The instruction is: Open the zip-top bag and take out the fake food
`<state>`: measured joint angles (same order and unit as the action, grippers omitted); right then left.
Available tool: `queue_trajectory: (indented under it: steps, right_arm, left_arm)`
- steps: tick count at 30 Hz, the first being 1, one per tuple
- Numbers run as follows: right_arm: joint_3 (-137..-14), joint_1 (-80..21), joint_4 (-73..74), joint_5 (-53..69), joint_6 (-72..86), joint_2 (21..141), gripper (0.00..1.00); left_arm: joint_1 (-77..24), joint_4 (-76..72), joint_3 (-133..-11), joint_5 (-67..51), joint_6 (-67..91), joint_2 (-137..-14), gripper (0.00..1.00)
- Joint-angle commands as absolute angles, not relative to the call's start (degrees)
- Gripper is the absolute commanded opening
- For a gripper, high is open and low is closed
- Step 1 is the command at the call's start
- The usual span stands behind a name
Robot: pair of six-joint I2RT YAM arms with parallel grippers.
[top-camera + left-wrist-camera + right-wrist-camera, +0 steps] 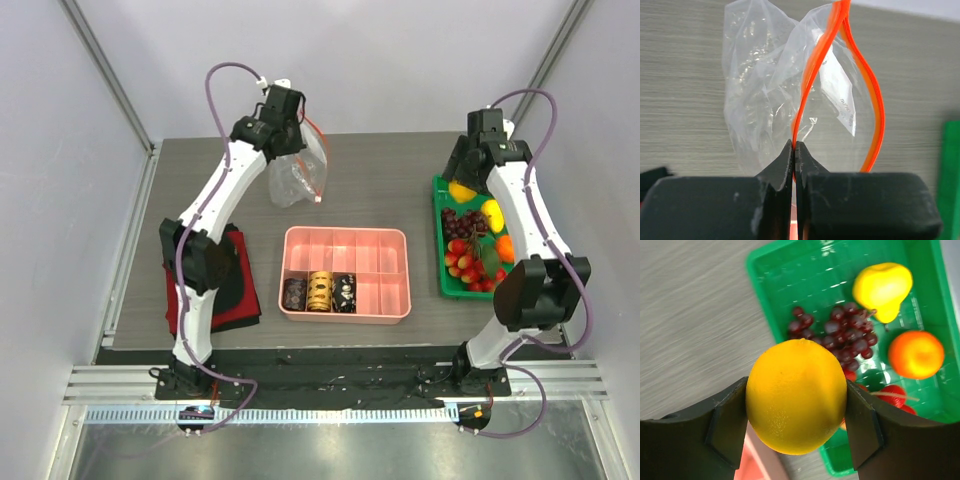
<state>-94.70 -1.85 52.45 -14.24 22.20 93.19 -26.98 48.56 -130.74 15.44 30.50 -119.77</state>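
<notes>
Task state, located relative to the green tray (439,235). The left gripper (795,150) is pinched together on one lip of the zip-top bag (297,175), which hangs above the table well to the left of the tray. Its red-orange zip strip (875,110) gapes apart, and no fruit shows inside (the crinkled film hides little). The right gripper (796,412) is clamped on a round yellow fruit (795,390), held over the tray's far end. In the tray lie the grape bunch (840,332), a yellow pear-like piece (883,289), an orange piece (916,354) and red pieces (892,392). Judged from this, opening and emptying look done. Only setting down the held fruit appears to remain.
</notes>
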Motion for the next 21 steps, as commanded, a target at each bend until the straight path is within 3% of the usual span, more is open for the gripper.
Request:
queue_trajectory:
  steps: [1,5,7,10,12,13,16,21]
  right_arm:
    - [-96.67,-1.23,51.68,-20.83,17.93,99.22,0.08]
    - [-100.02,-0.79,51.50,-20.65,17.05,104.58,0.12]
    - [-100.90,-0.70,51.50,-20.30,16.96,106.34,0.14]
    - [-101.77,0.97,51.33,-19.08,15.12,108.80,0.36]
    - [-101.69,1.32,51.68,-19.25,13.98,109.60,0.43]
    - [-101.52,1.41,51.77,-20.03,13.71,110.12,0.51]
    - [-101.16,1.58,51.68,-21.79,13.01,110.83,0.69]
    - [-102.30,1.58,52.90,-24.52,12.92,111.62,0.95]
  left_arm:
    - [-27.25,50.98,-131.67,17.85,23.56,-124.89,0.00]
    - [-27.16,45.19,-127.45,15.39,22.06,-124.72,0.01]
    - [-26.98,43.95,-127.53,13.37,21.97,-124.72,0.07]
    - [-26.98,44.03,-128.32,11.96,23.10,-123.58,0.37]
    - [-26.98,44.12,-128.32,10.90,23.90,-122.35,0.50]
    - [-26.98,44.12,-128.06,10.46,25.30,-120.52,0.65]
    - [-26.98,43.95,-126.22,8.97,27.41,-117.34,0.82]
    - [-27.16,42.02,-122.88,2.05,33.65,-109.44,0.89]
